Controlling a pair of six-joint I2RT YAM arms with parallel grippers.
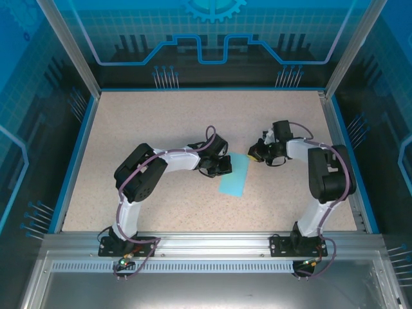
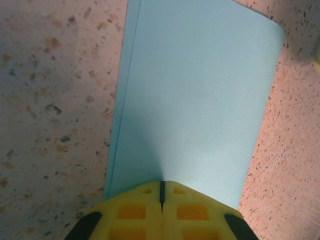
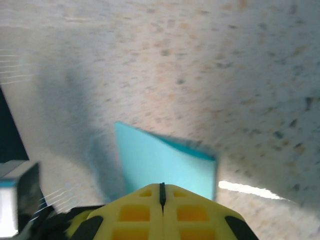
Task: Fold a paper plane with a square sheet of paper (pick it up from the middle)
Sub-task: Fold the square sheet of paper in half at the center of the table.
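Observation:
The square sheet of paper (image 1: 235,177) lies folded into a narrow turquoise-blue rectangle at the middle of the table, between the two arms. My left gripper (image 1: 223,167) is at its left edge, fingers shut. In the left wrist view the shut tips (image 2: 161,184) sit over the near edge of the paper (image 2: 195,100), whose doubled edge runs along the left side. My right gripper (image 1: 255,154) is at the paper's far right corner, also shut. The blurred right wrist view shows the closed tips (image 3: 161,186) over the paper (image 3: 160,162).
The speckled beige table (image 1: 161,122) has a blue raised border and metal frame posts at its corners. An aluminium rail (image 1: 206,241) holding both arm bases runs along the near edge. Part of the left arm (image 3: 20,200) shows at the lower left of the right wrist view.

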